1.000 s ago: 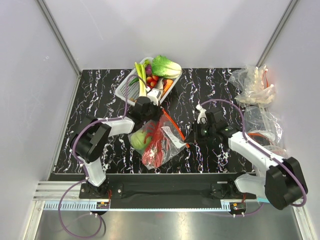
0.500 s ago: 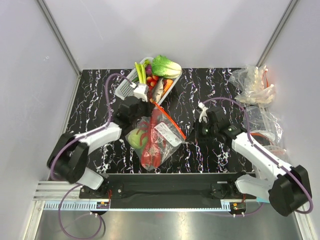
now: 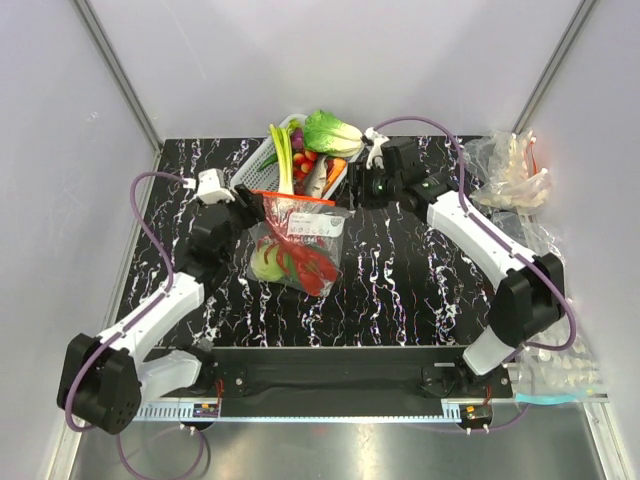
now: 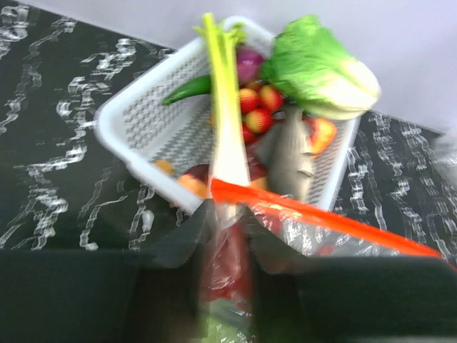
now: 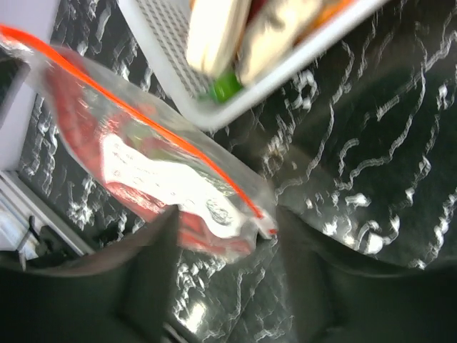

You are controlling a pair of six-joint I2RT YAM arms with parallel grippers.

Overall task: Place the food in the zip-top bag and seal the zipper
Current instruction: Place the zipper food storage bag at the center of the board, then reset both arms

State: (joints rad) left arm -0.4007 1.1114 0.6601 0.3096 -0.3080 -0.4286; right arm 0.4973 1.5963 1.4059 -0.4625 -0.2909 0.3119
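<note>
Currently the loading step is looking finished and the sealing step is looking just finished. At the left, the left gripper (image 3: 252, 203) is letting go of the zip-top bag (image 3: 300, 232) at the 9 o'clock end of the zipper (image 3: 295, 197). In the left wrist view its fingers are standing apart with the clear film loose in the gap between them. The bag is sitting mid-table (image 3: 420, 290), at 6 o'clock of the white basket (image 3: 247, 180), with its mouth edge turned to 12 o'clock and running just beside the basket's near rim. Inside it, the cabbage (image 3: 266, 262) is lying at 7 o'clock and the lobster (image 3: 312, 262) is lying beside it toward 5 o'clock, both under the white label. No task food is showing outside the bag. The bag is reading as thin, glossy and wrinkled, sagging around its load. The zipper is showing as one straight red-orange line pulled fairly taut, but I cannot tell whether its tracks are pressed shut. At the right, the right gripper (image 3: 358, 190) is hovering at 3 o'clock of the bag. Its fingers are standing apart in the right wrist view, holding nothing, with the bag's 3 o'clock corner lying just ahead between them. Judgement: only letting go of the bag is what is remaining.
</note>
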